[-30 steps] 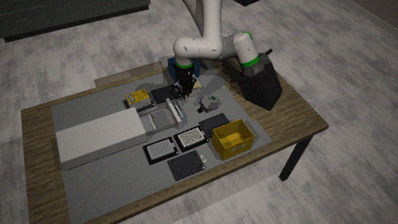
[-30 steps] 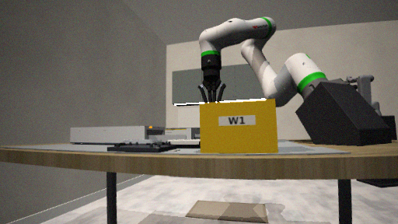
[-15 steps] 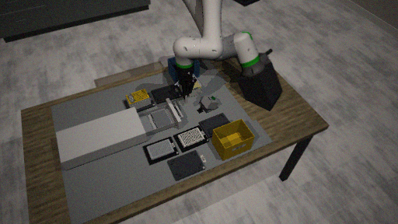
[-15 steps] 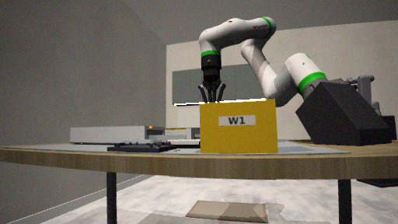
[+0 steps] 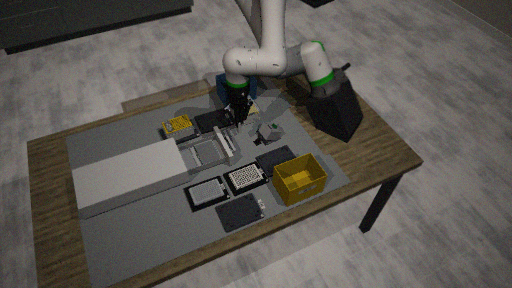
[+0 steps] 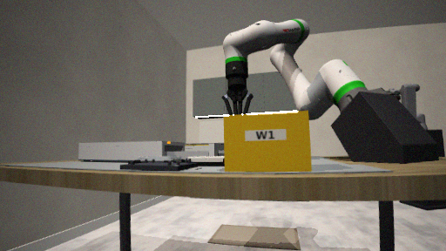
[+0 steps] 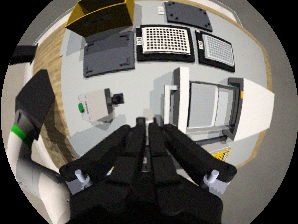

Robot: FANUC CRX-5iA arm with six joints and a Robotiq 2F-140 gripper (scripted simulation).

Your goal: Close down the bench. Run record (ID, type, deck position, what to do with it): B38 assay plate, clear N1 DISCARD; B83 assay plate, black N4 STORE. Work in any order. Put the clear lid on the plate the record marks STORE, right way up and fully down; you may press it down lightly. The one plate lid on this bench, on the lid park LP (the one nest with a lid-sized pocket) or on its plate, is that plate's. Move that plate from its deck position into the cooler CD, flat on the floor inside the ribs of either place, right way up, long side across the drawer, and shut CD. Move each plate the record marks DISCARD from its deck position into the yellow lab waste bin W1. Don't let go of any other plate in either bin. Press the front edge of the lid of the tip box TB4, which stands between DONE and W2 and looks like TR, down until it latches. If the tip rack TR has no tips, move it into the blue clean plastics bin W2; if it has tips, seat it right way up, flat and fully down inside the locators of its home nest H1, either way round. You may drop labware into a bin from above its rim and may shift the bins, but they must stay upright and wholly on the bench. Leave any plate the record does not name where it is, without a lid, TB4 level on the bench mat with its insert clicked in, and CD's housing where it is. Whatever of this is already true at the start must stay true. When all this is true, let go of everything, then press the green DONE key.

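My gripper (image 5: 239, 119) is shut and empty. It hangs fingers down over the back of the mat, next to a dark nest (image 5: 214, 120) and a pale box (image 5: 253, 108) that the arm partly hides. In the wrist view the shut fingers (image 7: 148, 124) point at bare mat between the DONE key block (image 7: 97, 104) and the cooler's open drawer (image 7: 205, 103). The black plate (image 5: 244, 176) and the clear plate (image 5: 206, 192) sit side by side near the front. The yellow bin W1 (image 5: 299, 178) stands at the front right. A yellow-topped tip rack (image 5: 177, 124) sits at the back left.
The grey cooler housing (image 5: 129, 171) fills the left of the mat, with its drawer (image 5: 207, 151) pulled out to the right. The blue bin W2 (image 5: 221, 86) stands behind the arm. Dark nests (image 5: 239, 212) (image 5: 275, 157) lie near W1. The arm's black base (image 5: 334, 111) is at the back right.
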